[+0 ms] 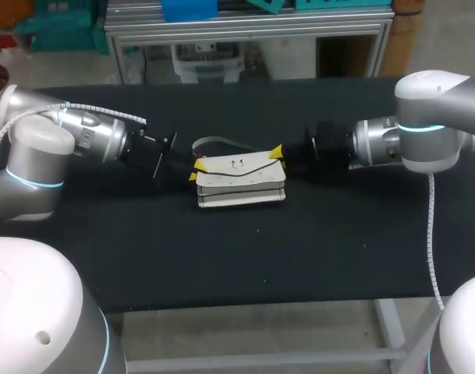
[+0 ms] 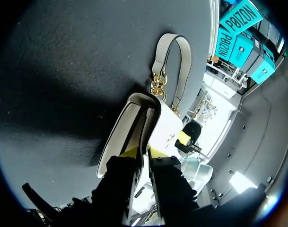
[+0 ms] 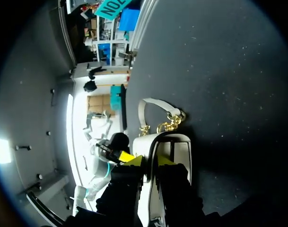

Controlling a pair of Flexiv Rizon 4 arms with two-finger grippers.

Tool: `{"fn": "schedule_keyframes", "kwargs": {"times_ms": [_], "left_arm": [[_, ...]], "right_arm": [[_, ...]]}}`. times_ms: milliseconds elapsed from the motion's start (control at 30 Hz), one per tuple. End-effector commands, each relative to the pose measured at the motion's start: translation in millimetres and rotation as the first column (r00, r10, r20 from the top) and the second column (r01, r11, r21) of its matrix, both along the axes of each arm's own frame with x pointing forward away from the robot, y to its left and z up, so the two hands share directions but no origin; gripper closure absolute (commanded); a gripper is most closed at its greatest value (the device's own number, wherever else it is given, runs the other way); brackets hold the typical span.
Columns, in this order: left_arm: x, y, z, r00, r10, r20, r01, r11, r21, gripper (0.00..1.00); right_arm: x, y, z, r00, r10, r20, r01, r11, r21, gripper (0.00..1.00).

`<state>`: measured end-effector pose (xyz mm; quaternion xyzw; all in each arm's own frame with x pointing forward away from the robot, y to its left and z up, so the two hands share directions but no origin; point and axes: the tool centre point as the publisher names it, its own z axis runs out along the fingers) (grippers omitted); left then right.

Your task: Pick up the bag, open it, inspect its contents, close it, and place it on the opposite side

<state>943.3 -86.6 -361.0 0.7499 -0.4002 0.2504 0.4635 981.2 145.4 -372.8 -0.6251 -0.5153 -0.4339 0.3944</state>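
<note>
A white bag (image 1: 241, 181) sits near the middle of a black table (image 1: 221, 257). Its long axis runs side to side, roughly in line with the table's front edge. Its flap face, with a small clasp (image 1: 238, 164), is turned up towards the head camera. The pale handle (image 1: 215, 142) loops out on the far side, joined to the bag by gold chain links (image 2: 158, 85).

The left gripper (image 1: 196, 170) meets the bag's left end and the right gripper (image 1: 278, 153) its right end, so the two point at each other along the bag's length. In the left wrist view the left gripper (image 2: 143, 152) is clenched on the dark-trimmed end of the bag (image 2: 134, 127). One yellow tip sits on each side of that edge, and the handle (image 2: 172, 61) lies on the table beyond. In the right wrist view the right gripper (image 3: 148, 160) likewise grasps the opposite end of the bag (image 3: 174, 151), with the handle (image 3: 153, 106) ahead of its fingers. Whether the bag rests on the table or is raised off it cannot be told.

The left arm (image 1: 58, 140) and right arm (image 1: 424, 140) flank the bag from either side. Black tabletop stretches from the bag to the near edge, with a narrower band behind the handle to the far edge.
</note>
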Motion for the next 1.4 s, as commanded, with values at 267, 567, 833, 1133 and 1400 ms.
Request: {"fn": "schedule_keyframes", "kwargs": {"times_ms": [267,567,833,1133,1400], "left_arm": [[-6.8,-1,5,1.000,0.011,0.010,-0.011,1.000,0.008,0.00],[-17.2,15,17,0.995,0.004,0.095,-0.010,0.998,0.057,0.00],[-18.0,32,26,0.978,-0.080,0.193,0.062,0.993,0.101,0.00],[-8.8,47,30,0.981,-0.063,0.185,0.041,0.992,0.118,0.00],[-4.9,58,30,0.982,-0.084,0.172,0.058,0.987,0.149,0.00]], "right_arm": [[-3.4,-3,1,1.000,-0.003,-0.016,0.003,1.000,-0.023,0.00],[-15.0,-7,9,1.000,-0.001,-0.011,0.001,1.000,-0.017,0.00],[-19.3,-4,10,1.000,0.019,-0.010,-0.019,1.000,-0.017,0.28],[-27.8,-2,12,0.999,0.044,-0.014,-0.044,0.999,-0.026,0.53],[-32.7,2,4,0.997,0.070,-0.038,-0.072,0.996,-0.051,0.75]]}}
